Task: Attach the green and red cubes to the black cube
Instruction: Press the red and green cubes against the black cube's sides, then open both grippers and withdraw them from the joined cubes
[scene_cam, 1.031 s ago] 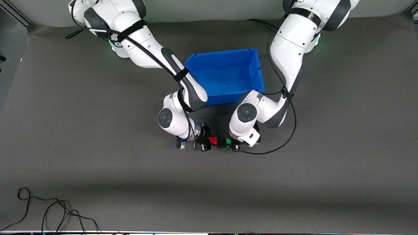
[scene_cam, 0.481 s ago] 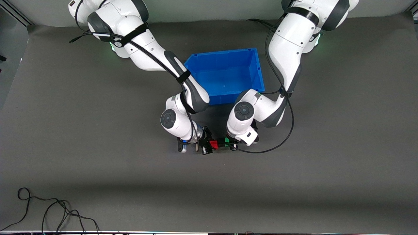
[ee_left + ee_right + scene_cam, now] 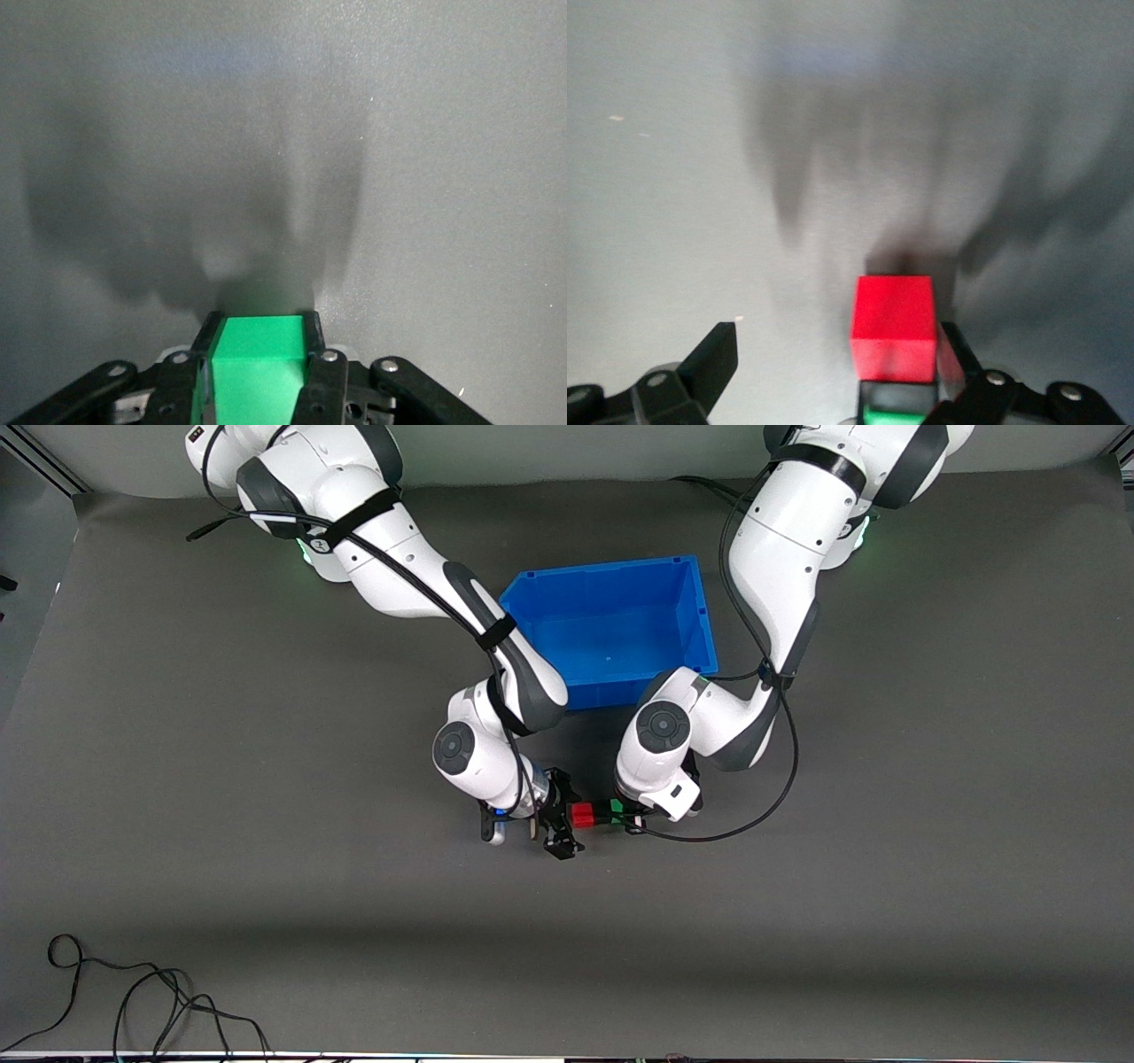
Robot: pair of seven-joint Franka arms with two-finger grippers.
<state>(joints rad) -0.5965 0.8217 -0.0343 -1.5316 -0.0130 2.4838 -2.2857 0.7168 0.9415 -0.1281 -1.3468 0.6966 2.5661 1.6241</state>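
Observation:
The red cube, the black cube and the green cube form one short row over the grey mat, black in the middle. My left gripper is shut on the green cube, which fills the space between its fingers. My right gripper stands open around the red end. In the right wrist view the red cube lies close beside one finger, with the black cube under it. The other finger stands well clear.
A blue bin stands farther from the front camera than the cubes, between the two arms. A loose black cable lies near the front edge at the right arm's end. Open mat surrounds the grippers.
My right gripper has gone from shut on the red cube to wide open, letting it go. The red cube stays joined in the row. My left gripper keeps its grip.

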